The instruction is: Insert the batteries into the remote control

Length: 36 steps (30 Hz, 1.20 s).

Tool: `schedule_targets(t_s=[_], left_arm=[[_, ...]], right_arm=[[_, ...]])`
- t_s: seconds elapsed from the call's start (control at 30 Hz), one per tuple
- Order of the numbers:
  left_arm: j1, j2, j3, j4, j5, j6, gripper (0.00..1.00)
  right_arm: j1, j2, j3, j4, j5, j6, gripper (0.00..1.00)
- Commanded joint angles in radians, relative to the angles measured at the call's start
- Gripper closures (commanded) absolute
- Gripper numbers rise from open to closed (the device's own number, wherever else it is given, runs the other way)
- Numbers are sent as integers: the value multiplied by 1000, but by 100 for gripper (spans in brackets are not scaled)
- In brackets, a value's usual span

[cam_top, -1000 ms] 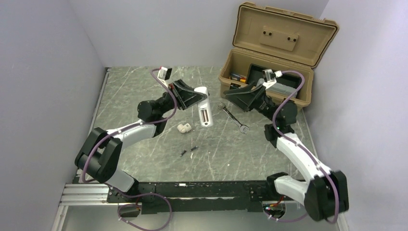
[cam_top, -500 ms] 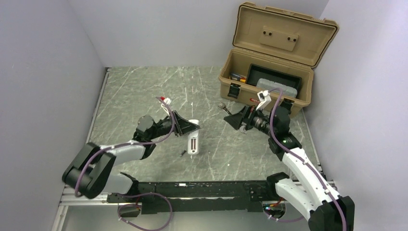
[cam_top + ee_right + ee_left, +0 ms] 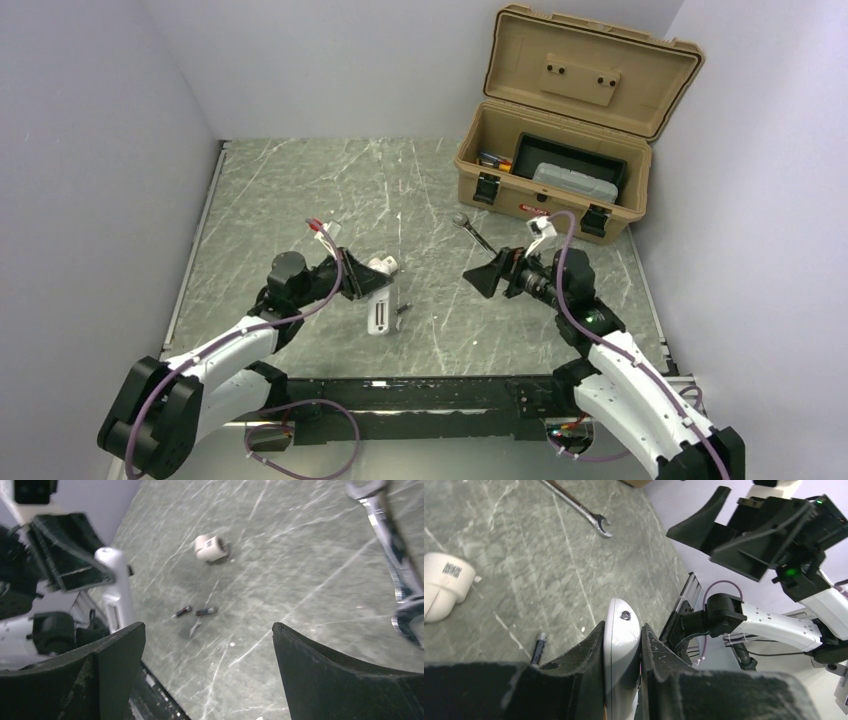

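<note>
Gripping the remote control (image 3: 622, 627) by its front and back faces, your left gripper (image 3: 372, 284) carries it with the free end hanging below the fingers. Your right gripper (image 3: 482, 278) stands wide with nothing between its fingers. The batteries (image 3: 206, 611) lie on the table between the two grippers, just beside the remote's lower end.

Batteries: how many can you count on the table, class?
2. One battery and the other battery lie close together on the table, near the pipe fitting; more may hide in the toolbox.
</note>
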Motion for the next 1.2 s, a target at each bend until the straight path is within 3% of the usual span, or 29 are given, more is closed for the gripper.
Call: schedule_targets(t_s=[0.0,0.23,0.57,0.8,0.9,1.17], left_arm=[[27,7,-18,59,53,-9,100],[82,-11,-9,-35,63,-8,100],[155,-40,-17,-138,69,-8,100],[178,-73,-24,-179,78,-4,100],[181,-93,-24,-206,66,8,100],[184,-171,-38,-268,65,-9,100]], right_arm=[[192,-13,14,10,139,-46,0],[606,80,26,65,277,-101,8],[1346,345,86,280,655,-279,12],[1575,590,233,331,624,-293,12],[1639,644,253,395,617,-286,13],[1783,883,417,361,685,-340,14]])
